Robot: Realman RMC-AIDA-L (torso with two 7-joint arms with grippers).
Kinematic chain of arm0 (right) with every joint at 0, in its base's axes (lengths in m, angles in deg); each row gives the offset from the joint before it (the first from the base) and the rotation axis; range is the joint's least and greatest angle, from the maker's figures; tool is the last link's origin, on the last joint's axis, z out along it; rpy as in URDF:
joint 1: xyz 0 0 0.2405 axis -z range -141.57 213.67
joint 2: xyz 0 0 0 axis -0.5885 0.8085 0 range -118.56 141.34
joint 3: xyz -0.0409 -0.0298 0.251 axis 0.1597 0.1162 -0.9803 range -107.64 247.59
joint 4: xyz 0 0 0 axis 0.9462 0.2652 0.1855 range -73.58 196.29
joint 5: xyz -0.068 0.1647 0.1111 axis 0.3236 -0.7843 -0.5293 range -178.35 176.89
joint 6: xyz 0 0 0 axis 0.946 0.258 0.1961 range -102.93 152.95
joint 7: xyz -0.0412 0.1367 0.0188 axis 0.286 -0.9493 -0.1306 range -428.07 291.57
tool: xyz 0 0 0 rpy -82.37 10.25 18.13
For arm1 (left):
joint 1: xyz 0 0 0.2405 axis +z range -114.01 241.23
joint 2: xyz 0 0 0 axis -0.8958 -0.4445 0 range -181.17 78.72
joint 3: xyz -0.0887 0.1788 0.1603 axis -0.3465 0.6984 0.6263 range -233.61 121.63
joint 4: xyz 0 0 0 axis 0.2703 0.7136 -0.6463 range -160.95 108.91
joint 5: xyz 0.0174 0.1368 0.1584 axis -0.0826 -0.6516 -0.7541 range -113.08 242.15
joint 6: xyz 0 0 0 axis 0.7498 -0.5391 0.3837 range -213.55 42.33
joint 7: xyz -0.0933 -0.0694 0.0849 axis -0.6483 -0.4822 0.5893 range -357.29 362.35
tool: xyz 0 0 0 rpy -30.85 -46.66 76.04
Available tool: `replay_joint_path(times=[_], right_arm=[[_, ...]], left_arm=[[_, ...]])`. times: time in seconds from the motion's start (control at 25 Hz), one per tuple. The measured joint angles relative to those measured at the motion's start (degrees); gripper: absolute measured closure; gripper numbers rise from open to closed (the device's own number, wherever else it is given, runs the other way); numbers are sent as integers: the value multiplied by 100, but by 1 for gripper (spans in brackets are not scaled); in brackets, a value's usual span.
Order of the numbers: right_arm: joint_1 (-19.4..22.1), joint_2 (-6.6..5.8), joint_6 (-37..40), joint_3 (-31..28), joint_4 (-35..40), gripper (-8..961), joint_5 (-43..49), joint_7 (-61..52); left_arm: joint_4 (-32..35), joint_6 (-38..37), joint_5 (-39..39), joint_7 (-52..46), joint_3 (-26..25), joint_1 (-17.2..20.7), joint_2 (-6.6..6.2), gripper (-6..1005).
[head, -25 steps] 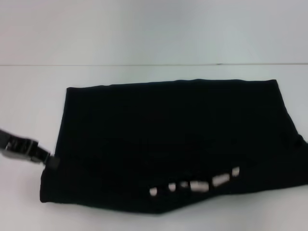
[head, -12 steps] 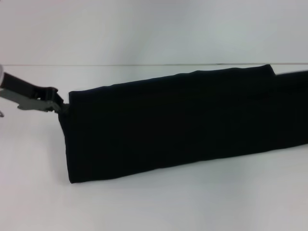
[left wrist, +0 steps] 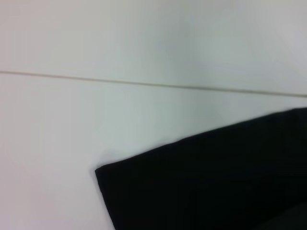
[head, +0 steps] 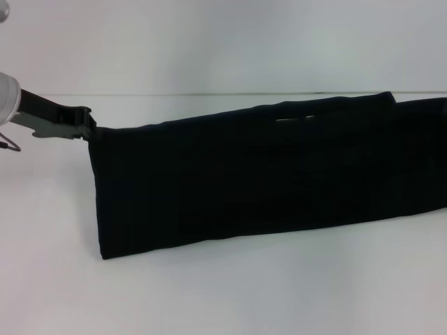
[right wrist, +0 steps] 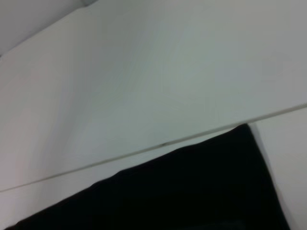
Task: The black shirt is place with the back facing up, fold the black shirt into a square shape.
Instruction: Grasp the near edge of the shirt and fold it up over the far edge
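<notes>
Your left gripper (head: 89, 130) pinches the near-left edge of the black shirt (head: 258, 181), carrying that edge over to lay the fold. The shirt lies as a long folded band across the white table (head: 223, 293). Right gripper out of view; can't tell its state.

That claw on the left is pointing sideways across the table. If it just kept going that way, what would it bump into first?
Most likely the black shirt. The left gripper is already at the shirt's far left corner, pointing along the folded cloth, though the head view doesn't show how high it sits.
</notes>
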Motion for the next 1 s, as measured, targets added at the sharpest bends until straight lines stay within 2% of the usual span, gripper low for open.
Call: replay_joint_path(times=[0.28, 0.4, 0.56, 0.84, 1.0], right_arm=[[54, -38, 750, -163, 525, 891, -125, -177], [63, -38, 515, -170, 649, 891, -327, -197], [-22, 46, -388, 98, 390, 890, -443, -125], [-224, 397, -2718, 828, -590, 891, -454, 82], [-304, 594, -3598, 1101, -757, 891, -459, 95]], left_arm=[[440, 56, 23, -157, -51, 18, 12, 967], [547, 212, 13, -322, -25, -64, 9, 967], [439, 644, -113, -461, 64, -220, 53, 966], [-16, 1656, -442, -517, 345, -396, 255, 966], [-192, 2114, -635, -570, 384, -411, 372, 966]])
